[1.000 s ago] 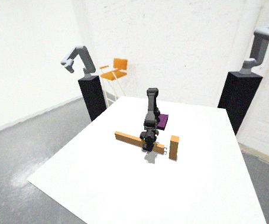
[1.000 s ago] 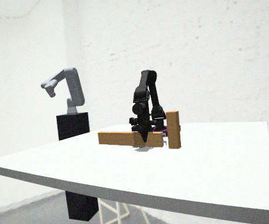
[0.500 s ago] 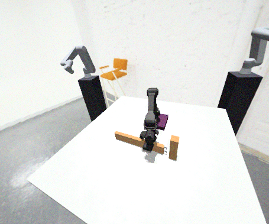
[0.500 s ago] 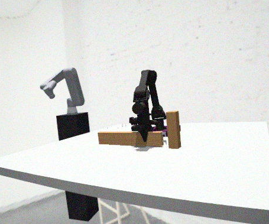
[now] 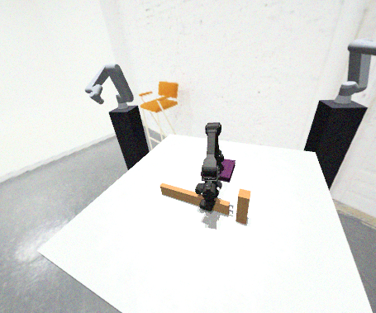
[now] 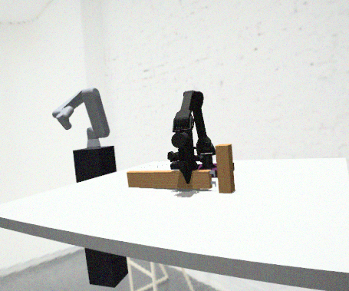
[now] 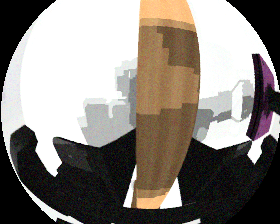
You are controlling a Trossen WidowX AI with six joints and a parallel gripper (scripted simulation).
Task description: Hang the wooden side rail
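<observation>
The wooden side rail (image 5: 177, 194) (image 6: 149, 180) (image 7: 167, 90) lies long and nearly level, at or just above the table top; I cannot tell whether its hook end is clear of it. My gripper (image 5: 207, 205) (image 6: 187, 176) (image 7: 165, 142) points down and is shut on the rail, nearer its hook end. The steel hooks (image 5: 231, 209) (image 6: 212, 173) stick out of the rail's right end towards the post. The headboard post (image 5: 242, 207) (image 6: 225, 169) stands upright to the right, with a small gap between it and the hooks. The post's slot and pins are hidden.
A purple block (image 5: 227, 170) (image 7: 260, 100) lies by the arm's base behind the rail. The white table (image 5: 164, 263) (image 6: 153, 217) carries everything. Two grey arms on black pedestals (image 5: 129, 136) (image 5: 333, 128) and an orange chair (image 5: 159, 103) stand beyond the table.
</observation>
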